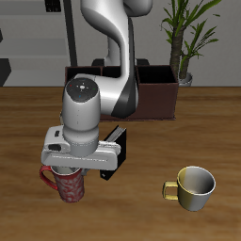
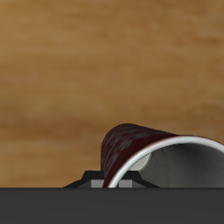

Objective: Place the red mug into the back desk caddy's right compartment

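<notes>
Wood-brown table [image 1: 188, 122] fills the scene, seen from above, with one robot arm [image 1: 118, 56] reaching over it. Two mugs are in view. One is the red mug [image 1: 70, 185], speckled with a pale pattern, sitting directly under the gripper [image 1: 68, 172] near the table's front edge. The other is a yellow and white mug [image 1: 194, 187], standing upright and well apart from the red mug, at about the same distance from the front edge, its handle turned toward the red mug.

One caddy [image 1: 155, 94], long and dark brown, stands far back behind the red mug, partly hidden by the arm. Its compartments can be told apart from here. One black book stands between the red mug and the caddy, just beside the gripper's white body. One potted plant [image 1: 188, 38] stands behind the caddy.

The gripper's body covers the top of the red mug, so the fingers are hidden in the overhead view. In the wrist view the red mug [image 2: 140, 149] sits very close to the camera, its pale grey inside and rim showing, with bare wood grain beyond it. The gripper appears to be around the mug's rim, but whether it is clamped on it cannot be told.
</notes>
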Available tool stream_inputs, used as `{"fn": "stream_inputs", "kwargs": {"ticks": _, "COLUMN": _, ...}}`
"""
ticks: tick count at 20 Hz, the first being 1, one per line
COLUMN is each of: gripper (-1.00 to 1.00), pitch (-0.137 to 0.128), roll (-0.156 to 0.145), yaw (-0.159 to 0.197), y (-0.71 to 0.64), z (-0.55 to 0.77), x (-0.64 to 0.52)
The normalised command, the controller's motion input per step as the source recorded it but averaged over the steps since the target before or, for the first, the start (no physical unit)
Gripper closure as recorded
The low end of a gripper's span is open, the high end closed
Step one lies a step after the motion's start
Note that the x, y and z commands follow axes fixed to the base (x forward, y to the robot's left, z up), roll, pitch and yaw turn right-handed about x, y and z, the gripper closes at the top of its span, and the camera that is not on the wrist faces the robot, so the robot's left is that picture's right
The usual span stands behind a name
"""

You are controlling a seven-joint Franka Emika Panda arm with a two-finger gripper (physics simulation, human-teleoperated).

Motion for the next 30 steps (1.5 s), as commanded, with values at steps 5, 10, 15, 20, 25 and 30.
{"fn": "stream_inputs", "kwargs": {"ticks": 5, "gripper": 1.0, "pitch": -0.062, "roll": -0.058, "yaw": 0.008, "y": -0.15, "z": 0.31, "x": -0.05}}
{"fn": "stream_inputs", "kwargs": {"ticks": 10, "gripper": 1.0, "pitch": -0.07, "roll": -0.041, "yaw": -0.028, "y": -0.1, "z": 0.53, "x": -0.16}}
{"fn": "stream_inputs", "kwargs": {"ticks": 15, "gripper": 1.0, "pitch": -0.082, "roll": -0.041, "yaw": -0.034, "y": -0.07, "z": 0.71, "x": -0.29}}
{"fn": "stream_inputs", "kwargs": {"ticks": 20, "gripper": 1.0, "pitch": -0.059, "roll": -0.057, "yaw": -0.056, "y": -0.15, "z": 0.71, "x": -0.44}}
{"fn": "stream_inputs", "kwargs": {"ticks": 25, "gripper": 1.0, "pitch": -0.052, "roll": 0.016, "yaw": 0.014, "y": 0.03, "z": 0.5, "x": -0.51}}
{"fn": "stream_inputs", "kwargs": {"ticks": 30, "gripper": 1.0, "pitch": -0.013, "roll": -0.024, "yaw": -0.022, "y": -0.03, "z": 0.33, "x": -0.42}}
